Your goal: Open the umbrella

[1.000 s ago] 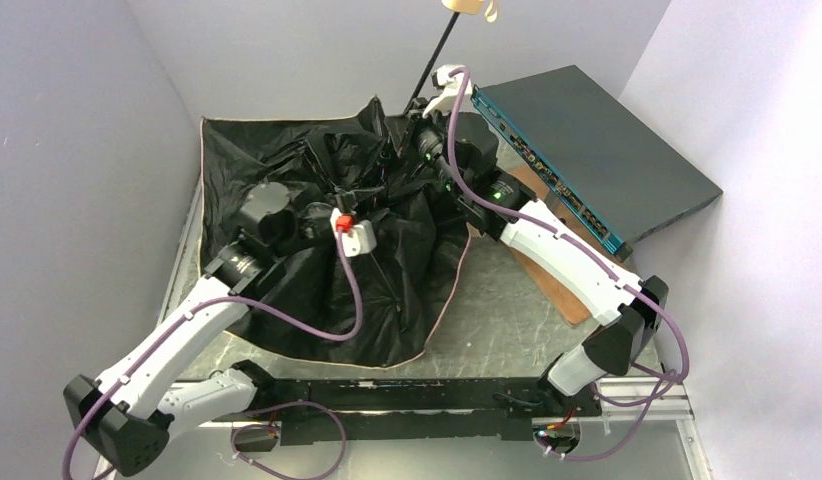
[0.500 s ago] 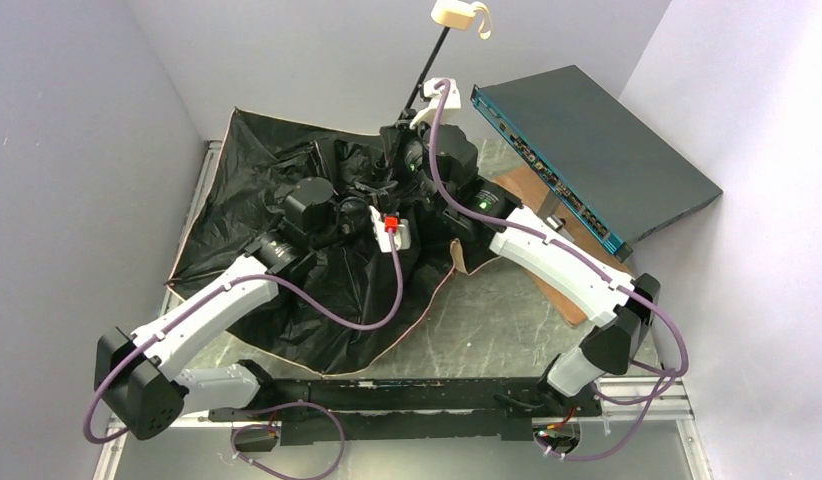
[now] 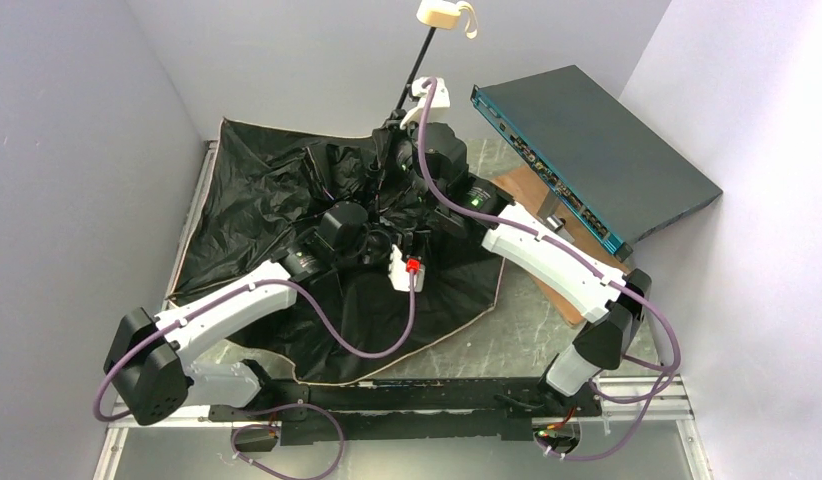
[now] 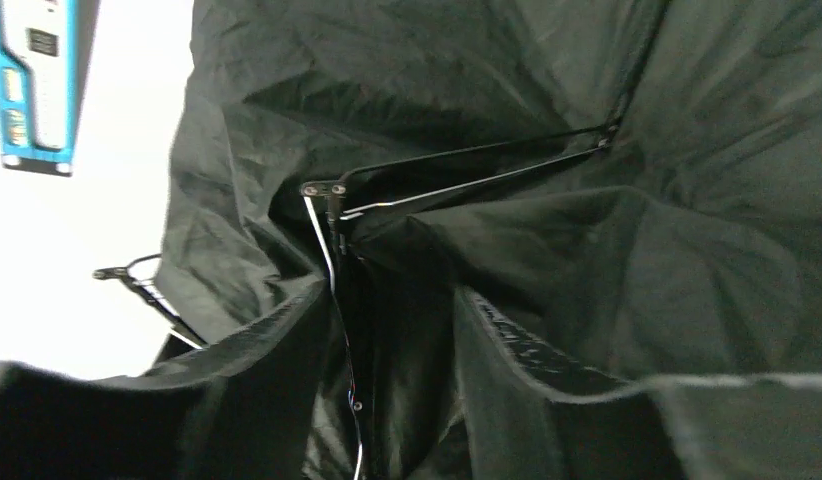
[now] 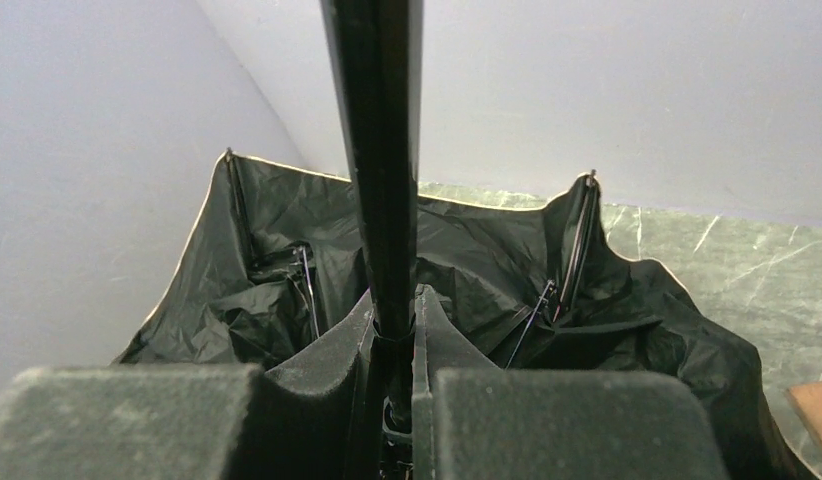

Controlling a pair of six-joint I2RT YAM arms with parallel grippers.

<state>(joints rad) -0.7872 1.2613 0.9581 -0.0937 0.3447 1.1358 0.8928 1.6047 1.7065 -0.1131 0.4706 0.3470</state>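
Note:
The umbrella lies upside down on the table, black lining up, pale edge showing at its rim. Its dark shaft rises to the cream handle at the top. My right gripper is shut on the shaft just above the canopy; the right wrist view shows the shaft clamped between the fingers. My left gripper is buried in the canopy's middle folds. In the left wrist view its fingers are spread apart by a dark fold with a thin rib running beyond.
A dark flat box with a teal front edge leans at the back right on a brown board; its teal edge shows in the left wrist view. Grey walls stand close at left and back.
My left gripper has moved right and down toward the front, and the canopy has spread out to the right with it. The shaft and handle have shifted a little left with my right gripper.

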